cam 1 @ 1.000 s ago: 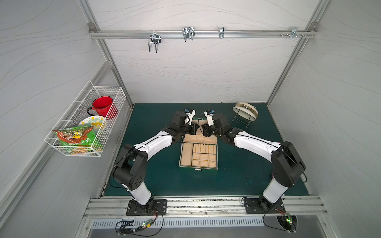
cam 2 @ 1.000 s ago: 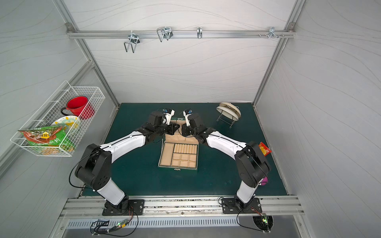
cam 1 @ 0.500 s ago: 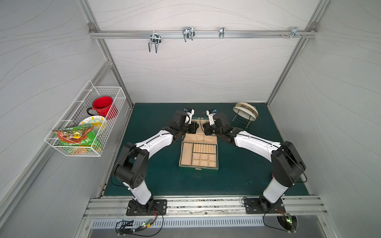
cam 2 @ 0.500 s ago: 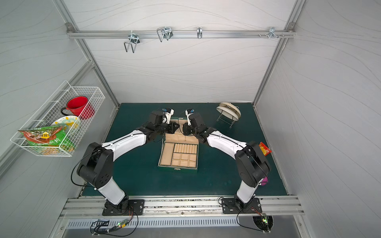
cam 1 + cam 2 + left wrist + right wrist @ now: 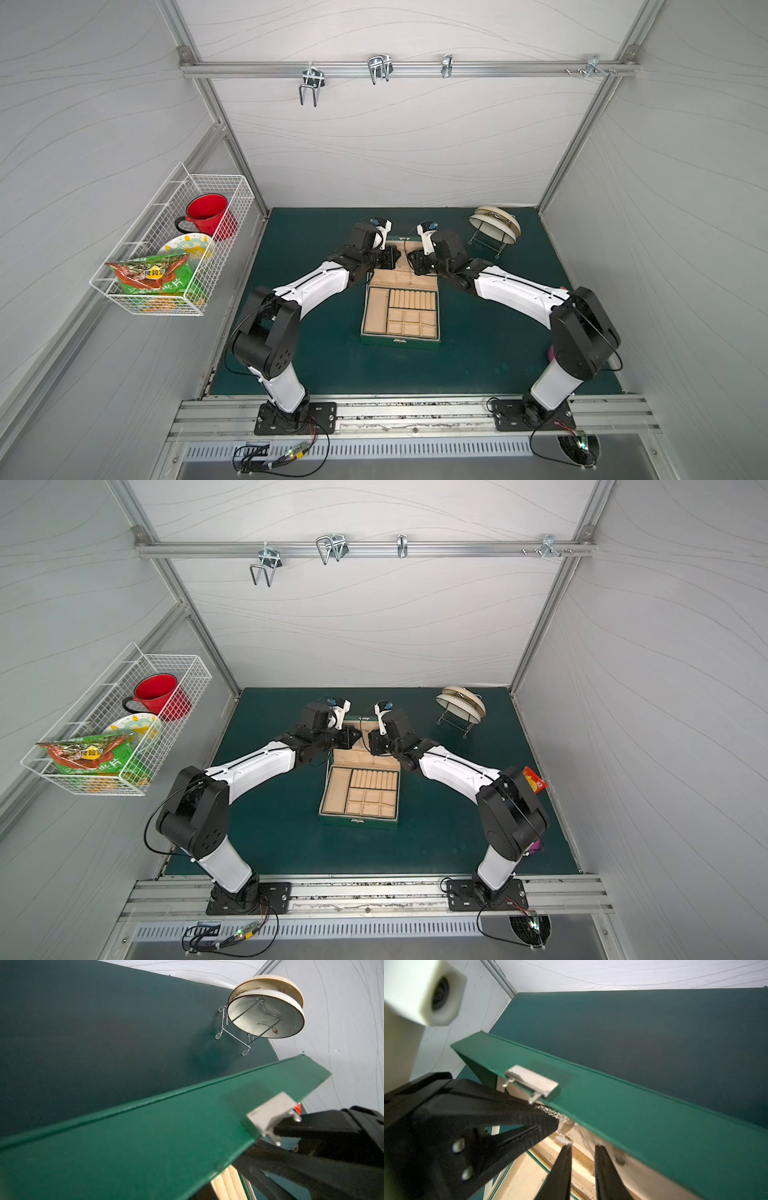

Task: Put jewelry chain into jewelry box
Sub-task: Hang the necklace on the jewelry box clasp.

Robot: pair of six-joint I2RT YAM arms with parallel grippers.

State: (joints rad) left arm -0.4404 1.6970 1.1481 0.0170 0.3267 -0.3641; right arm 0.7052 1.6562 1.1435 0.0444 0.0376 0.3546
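Observation:
The dark green jewelry box stands open mid-table, its lid raised at the back with a metal clasp on its edge. Both grippers meet at the lid's top edge. In the right wrist view my left gripper is shut, and the silver jewelry chain lies at its tip. Thin strands of it hang against the beige lid lining, with a small silvery pendant below. My right gripper stands open just under the pendant, holding nothing. The lid hides the left jaws in the left wrist view.
A wire rack with two plates stands at the back right of the mat. On the left wall hangs a white wire basket with a red mug and snack bags. Metal hooks hang from the rail above.
My right gripper's jaws have parted from shut to open. Both arms stay at the lid's top edge, almost unmoved.

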